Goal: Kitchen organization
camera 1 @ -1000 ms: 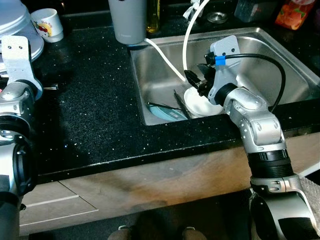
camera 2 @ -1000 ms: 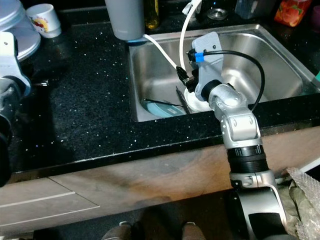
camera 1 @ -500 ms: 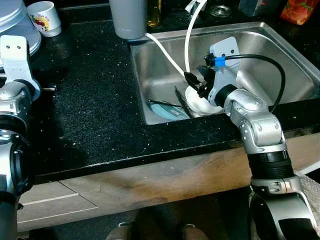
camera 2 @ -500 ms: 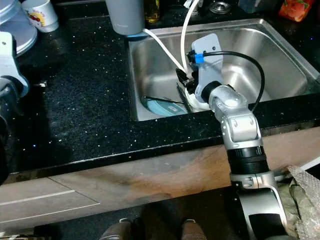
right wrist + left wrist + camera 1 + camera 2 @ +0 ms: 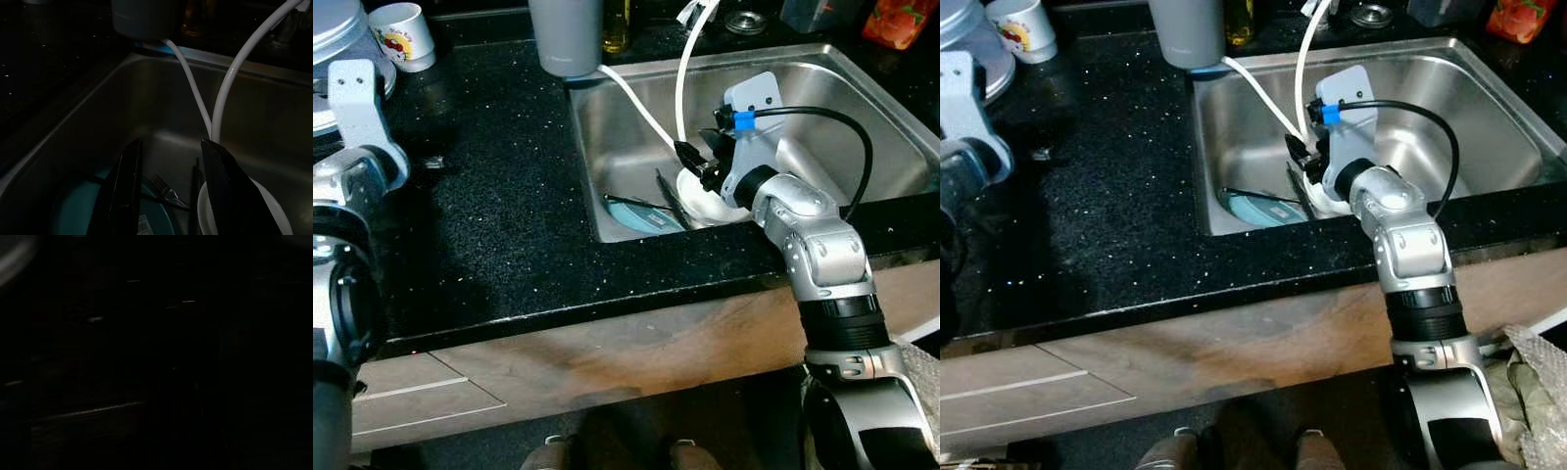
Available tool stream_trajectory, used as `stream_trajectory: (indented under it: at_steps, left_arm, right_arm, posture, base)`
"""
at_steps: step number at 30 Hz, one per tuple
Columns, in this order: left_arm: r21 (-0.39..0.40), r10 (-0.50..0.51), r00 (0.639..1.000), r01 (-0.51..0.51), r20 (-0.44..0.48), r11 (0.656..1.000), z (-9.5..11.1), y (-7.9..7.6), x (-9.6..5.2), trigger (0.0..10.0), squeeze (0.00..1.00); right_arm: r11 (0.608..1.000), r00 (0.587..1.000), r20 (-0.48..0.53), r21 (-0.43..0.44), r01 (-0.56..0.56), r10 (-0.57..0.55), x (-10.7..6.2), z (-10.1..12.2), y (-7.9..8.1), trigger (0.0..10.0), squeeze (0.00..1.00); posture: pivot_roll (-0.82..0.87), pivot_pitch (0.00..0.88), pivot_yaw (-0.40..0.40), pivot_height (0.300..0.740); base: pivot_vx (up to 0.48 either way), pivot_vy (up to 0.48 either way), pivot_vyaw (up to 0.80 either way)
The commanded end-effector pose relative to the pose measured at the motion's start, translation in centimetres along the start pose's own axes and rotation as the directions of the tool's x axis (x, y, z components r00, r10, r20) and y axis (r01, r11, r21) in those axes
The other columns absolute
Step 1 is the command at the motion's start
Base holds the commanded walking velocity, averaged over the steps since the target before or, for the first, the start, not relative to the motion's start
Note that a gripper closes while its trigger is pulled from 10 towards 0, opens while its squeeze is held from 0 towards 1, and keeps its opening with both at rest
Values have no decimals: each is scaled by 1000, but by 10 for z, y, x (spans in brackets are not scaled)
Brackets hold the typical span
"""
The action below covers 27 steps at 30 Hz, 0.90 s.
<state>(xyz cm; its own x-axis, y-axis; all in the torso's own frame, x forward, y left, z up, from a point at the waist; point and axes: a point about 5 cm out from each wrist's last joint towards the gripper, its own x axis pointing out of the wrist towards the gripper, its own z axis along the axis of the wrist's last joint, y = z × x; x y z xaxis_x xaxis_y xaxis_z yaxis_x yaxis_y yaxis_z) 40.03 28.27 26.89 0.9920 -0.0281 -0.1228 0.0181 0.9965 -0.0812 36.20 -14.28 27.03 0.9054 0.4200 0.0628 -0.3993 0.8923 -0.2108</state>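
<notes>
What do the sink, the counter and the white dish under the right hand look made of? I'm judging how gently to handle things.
The sink looks like brushed stainless steel: grey, with soft streaky reflections. The counter looks like polished black stone or composite, glossy with pale flecks. The white dish below the open right hand seems glazed ceramic, smooth and bright, though plastic can't be ruled out.

No readable text anywhere in view.

Printing does show, though none of it resolves: a white label [image 5: 145,224] with dark marks sits on the teal round plate [image 5: 159,220], just below the right gripper's [image 5: 171,181] spread black fingers, and a red-and-yellow picture decorates the white ceramic mug [image 5: 403,36], well away across the counter.
</notes>
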Motion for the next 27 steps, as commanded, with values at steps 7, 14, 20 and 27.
stream_trajectory:
  at_steps: [7, 14, 20, 27]
  left_arm:
    - [-29, -200, 978, 199, -62, 980, -11, -42, 12, 0, 0]
    - [-85, -447, 894, 445, -1, 891, 3, -105, 20, 0, 0]
    - [-88, -577, 816, 577, 33, 812, 16, -140, 18, 0, 0]
    - [20, -597, 796, 598, 101, 801, 28, -153, 15, 0, 0]
  right_arm:
    - [1000, 1000, 24, 3, 4, -4, 1, 3, -3, 10000, 0]
    - [1000, 999, 35, 7, 10, -11, 3, 4, -2, 10000, 0]
    - [1000, 999, 47, 7, 17, -17, 4, 6, -3, 10000, 0]
    - [1000, 998, 54, 7, 22, -23, 4, 7, -4, 10000, 0]
  posture:
    - [-28, 208, 25, 740]
    - [-13, 188, 32, 740]
    - [-7, 173, 32, 740]
    - [-6, 163, 36, 740]
  base:
    - [0, 0, 0]
    - [0, 0, 0]
    - [0, 0, 0]
    - [0, 0, 0]
